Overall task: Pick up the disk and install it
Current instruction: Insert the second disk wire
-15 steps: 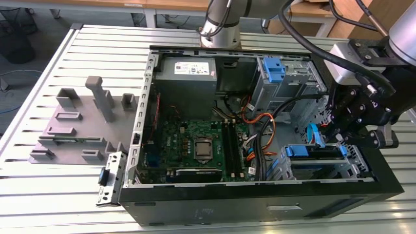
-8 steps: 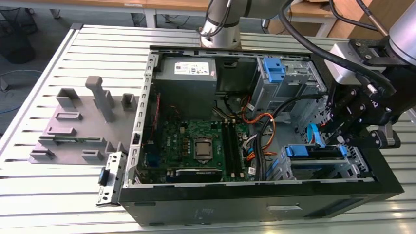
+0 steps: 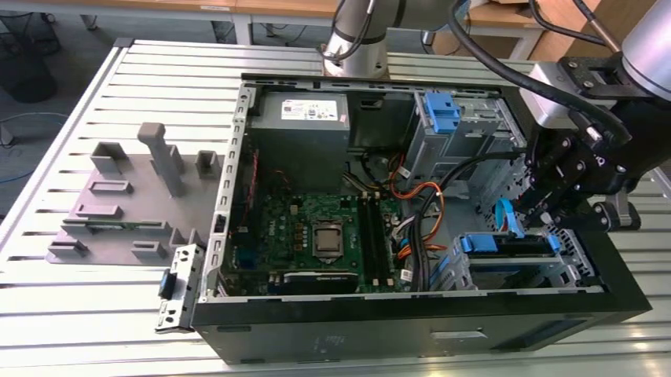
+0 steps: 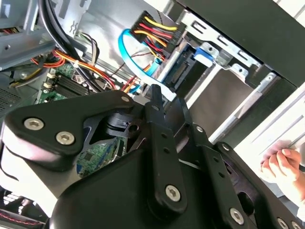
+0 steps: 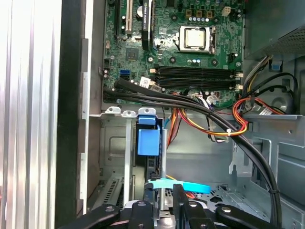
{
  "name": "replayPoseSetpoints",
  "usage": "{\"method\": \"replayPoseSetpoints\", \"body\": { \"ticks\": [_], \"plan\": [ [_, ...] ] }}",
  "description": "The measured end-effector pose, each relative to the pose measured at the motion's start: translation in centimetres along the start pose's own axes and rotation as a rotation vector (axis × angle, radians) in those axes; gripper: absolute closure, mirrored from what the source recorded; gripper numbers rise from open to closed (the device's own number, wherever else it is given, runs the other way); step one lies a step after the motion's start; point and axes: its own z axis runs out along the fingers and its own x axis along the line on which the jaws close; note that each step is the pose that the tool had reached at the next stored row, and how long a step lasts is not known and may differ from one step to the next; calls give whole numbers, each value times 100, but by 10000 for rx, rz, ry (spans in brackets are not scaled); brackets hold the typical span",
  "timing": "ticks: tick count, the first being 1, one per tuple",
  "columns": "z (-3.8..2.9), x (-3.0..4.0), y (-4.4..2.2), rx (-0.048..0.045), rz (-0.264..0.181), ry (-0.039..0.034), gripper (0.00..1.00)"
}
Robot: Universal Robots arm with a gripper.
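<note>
A slatted metal table [image 3: 63, 306] filled the frame; grey floor [image 3: 74, 47] and wooden desks [image 3: 262, 8] lay along the top.

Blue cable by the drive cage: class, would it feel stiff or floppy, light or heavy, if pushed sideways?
The blue cable sweeps in a smooth loop, so it would probably bend rather than resist. It looks thin and flat, so likely light. One end seems plugged in by the drive cage, so it may spring back.
</note>
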Motion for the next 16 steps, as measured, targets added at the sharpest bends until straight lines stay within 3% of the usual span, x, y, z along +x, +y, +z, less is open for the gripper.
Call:
{"method": "replayPoseSetpoints", "body": {
  "ticks": [4,5,7,16],
  "plan": [
    [4,-61,-12,-1,0,-2,69],
    [7,-82,-82,0,0,-2,69],
    [11,-82,-133,0,0,-2,69],
    [23,-86,-285,-1,0,-2,69]
  ]
}}
